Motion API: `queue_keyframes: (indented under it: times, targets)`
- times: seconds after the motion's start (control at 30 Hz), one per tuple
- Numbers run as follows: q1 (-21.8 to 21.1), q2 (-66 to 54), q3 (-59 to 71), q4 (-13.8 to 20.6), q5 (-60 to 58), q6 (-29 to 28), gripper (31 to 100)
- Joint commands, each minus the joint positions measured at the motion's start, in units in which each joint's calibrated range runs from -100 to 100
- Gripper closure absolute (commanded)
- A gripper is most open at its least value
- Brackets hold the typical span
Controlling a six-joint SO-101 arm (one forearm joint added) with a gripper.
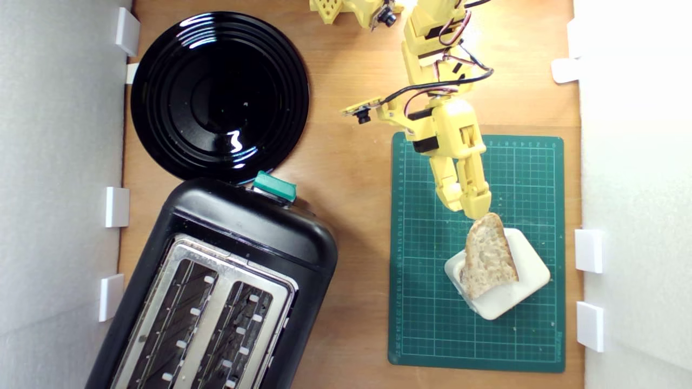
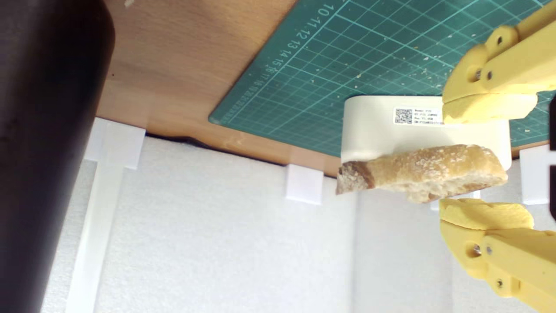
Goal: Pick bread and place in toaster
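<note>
Here, exterior view, left to right: toaster [image 1: 216, 292] well away from cutting mat [image 1: 421, 302] — slots empty. On mat, bread [image 1: 488, 256] lies atop white block [image 1: 513, 297], long axis running away from gripper [image 1: 476, 208]. Wrist view: jaws spread — bread's near end just beyond them, not yet clamped.

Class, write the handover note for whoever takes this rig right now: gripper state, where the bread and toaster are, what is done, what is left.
Gripper: open, jaws just short of the bread's end, not yet closed on it.
Bread: lying on the white block on the green mat.
Toaster: at the exterior view's lower left, both slots empty.
Done: approach only.
Left: grip, lift, carry over, drop into a slot.
</note>
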Motion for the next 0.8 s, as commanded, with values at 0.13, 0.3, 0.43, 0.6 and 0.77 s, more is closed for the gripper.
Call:
queue_keyframes:
  times: [0.13, 0.3, 0.43, 0.6, 0.77]
  targets:
    - [-0.8, 0.2, -4.7, 0.3, -2.1, -0.1, 54.7]
    - [-0.8, 1.4, -6.5, 0.6, -2.0, -0.1, 54.7]
    - [-0.9, 3.5, -8.8, 0.6, -2.0, 0.4, 54.6]
    - [-0.8, 4.7, -12.8, 0.6, -1.5, 1.1, 54.6]
    - [-0.9, 7.5, -15.2, 0.4, -1.3, 1.6, 54.6]
